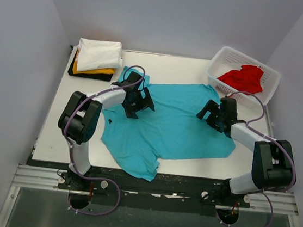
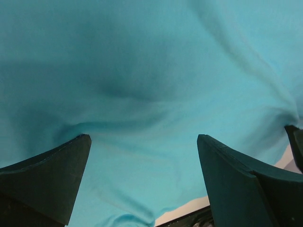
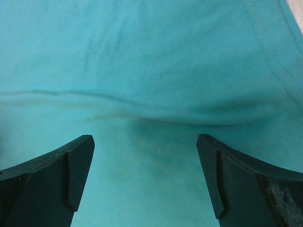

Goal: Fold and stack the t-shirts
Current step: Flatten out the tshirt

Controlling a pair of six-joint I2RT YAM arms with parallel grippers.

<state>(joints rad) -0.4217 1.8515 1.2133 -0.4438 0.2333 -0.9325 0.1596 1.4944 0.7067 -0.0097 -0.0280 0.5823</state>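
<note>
look at the teal t-shirt [image 1: 178, 122]. it lies spread out flat on the white table [image 1: 56, 130] and is not folded. one of its corners reaches the near edge of the table.

your left gripper [image 1: 136, 100] is over the far left part of the teal t-shirt. its two fingers [image 2: 52, 175] stand wide apart, and you see only teal cloth between them. your right gripper [image 1: 215, 114] is over the far right part of the teal t-shirt, and it stands wide apart too. neither one holds any cloth. both are very close to the cloth, and the tips may be touching it, but you cannot be sure from these views. the cloth has soft wrinkles under each gripper.

just past the far left corner of the teal t-shirt sits a pile of three folded shirts. the white t-shirt [image 1: 99, 54] is on top, the yellow-orange t-shirt [image 1: 93, 72] is under it, and the black t-shirt [image 1: 90, 76] is at the bottom.

just past the far right corner of the teal t-shirt is a white basket [image 1: 269, 86]. the red t-shirt [image 1: 243, 77] lies bunched up inside it.
</note>
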